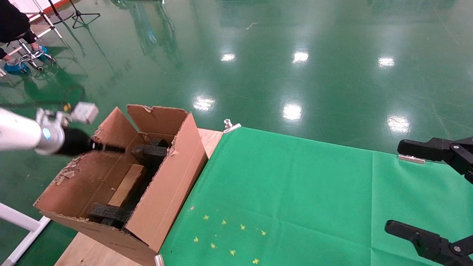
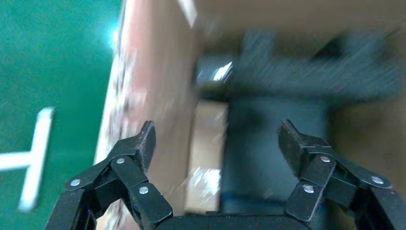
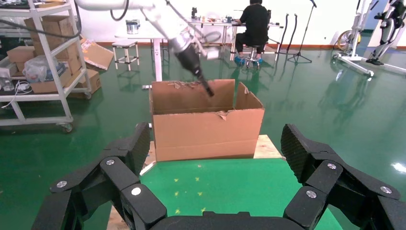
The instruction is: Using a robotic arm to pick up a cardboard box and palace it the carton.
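Note:
The large torn-edged carton [image 1: 166, 192] stands on the table's left end and also shows in the right wrist view [image 3: 206, 127]. The small flat taped cardboard box [image 1: 127, 184] lies inside it between black foam blocks [image 1: 149, 152]; it shows in the left wrist view [image 2: 206, 153]. My white left arm [image 1: 22, 133] reaches over the carton's left flap. Its gripper [image 1: 114, 149] hangs open and empty above the carton's inside [image 2: 216, 132], apart from the box. My right gripper [image 1: 394, 187] is open and empty at the table's right edge [image 3: 215, 143].
A green cloth [image 1: 295, 192] with small yellow marks [image 1: 225, 236] covers the table, held by metal clips [image 1: 231, 125]. Bare wood [image 1: 85, 251] shows under the carton. A person [image 1: 14, 22] and stands are on the floor far left.

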Tool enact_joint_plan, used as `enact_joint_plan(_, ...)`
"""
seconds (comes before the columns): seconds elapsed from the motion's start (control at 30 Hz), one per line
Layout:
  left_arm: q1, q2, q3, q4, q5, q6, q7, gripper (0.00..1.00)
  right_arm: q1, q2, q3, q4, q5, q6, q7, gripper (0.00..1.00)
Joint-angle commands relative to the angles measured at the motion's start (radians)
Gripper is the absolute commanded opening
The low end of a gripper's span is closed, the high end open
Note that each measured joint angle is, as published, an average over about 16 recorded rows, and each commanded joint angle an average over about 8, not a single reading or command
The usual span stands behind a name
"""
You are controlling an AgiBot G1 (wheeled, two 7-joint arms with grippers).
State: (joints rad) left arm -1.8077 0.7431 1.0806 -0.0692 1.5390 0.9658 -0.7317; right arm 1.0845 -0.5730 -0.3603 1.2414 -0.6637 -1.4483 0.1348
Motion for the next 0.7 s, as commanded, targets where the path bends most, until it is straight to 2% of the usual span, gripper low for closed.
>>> enact_joint_plan(0.03,-0.034,-0.013,-0.01,-0.017,-0.013,0.02,0.003,1.0,0.0,0.0,0.0,0.0,0.0,0.0,0.0,1.0)
enact_joint_plan(0.33,-0.128,-0.14,-0.136,-0.147,-0.218,0.284,-0.064,1.0,0.0,0.0,0.0,0.0,0.0,0.0,0.0,1.0)
enact_joint_plan(0.7,-0.064,-0.188,-0.268,-0.195,-0.485,0.593,-0.217,1.0,0.0,0.0,0.0,0.0,0.0,0.0,0.0,1.0)
